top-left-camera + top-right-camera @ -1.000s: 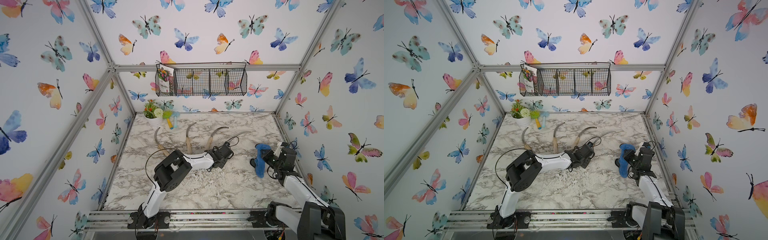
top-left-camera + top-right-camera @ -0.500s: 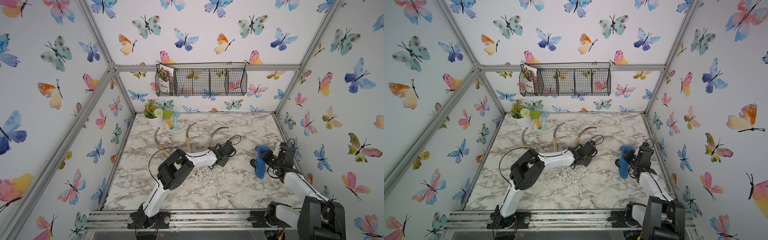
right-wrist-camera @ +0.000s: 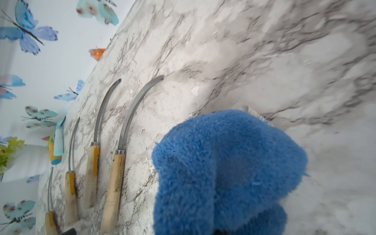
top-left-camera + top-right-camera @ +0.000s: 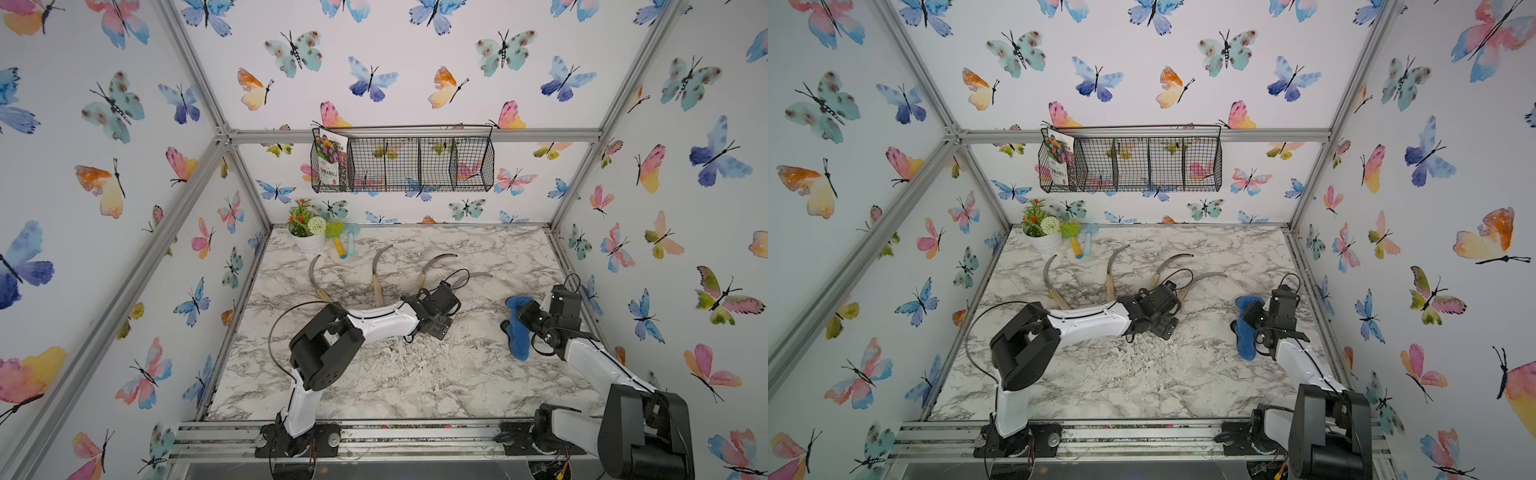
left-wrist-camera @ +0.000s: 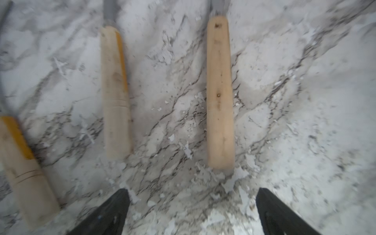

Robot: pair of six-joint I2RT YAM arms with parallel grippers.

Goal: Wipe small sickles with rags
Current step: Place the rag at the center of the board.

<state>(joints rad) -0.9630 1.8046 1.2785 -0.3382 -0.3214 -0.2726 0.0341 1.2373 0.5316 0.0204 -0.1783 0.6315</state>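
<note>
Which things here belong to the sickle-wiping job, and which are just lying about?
Job: four small sickles on the table; blue rag in the right pincer; open left pincer.
Lying about: flower pot; two toy tools; wire basket holding a flower packet.

Left wrist view: frame motion-smeared. Three small sickles [image 5: 219, 91] show handles only, blades running off frame; outermost handle clipped. Of left gripper [image 5: 193, 190], just fingertips [image 5: 109, 213] in shot, rest cut off.
Right wrist view: rag [image 3: 227, 173] blocks near field, clipped by frame; farthest sickle's handle cut.
Both top views: right gripper [image 4: 515, 322] at 3 o'clock, tips buried in rag.
In a top view, one sickle's handle behind left arm wrist [image 4: 436, 303], blade emerging at 2 o'clock. Print on seed packet [image 4: 330, 160], 12 o'clock, unreadable.
</note>
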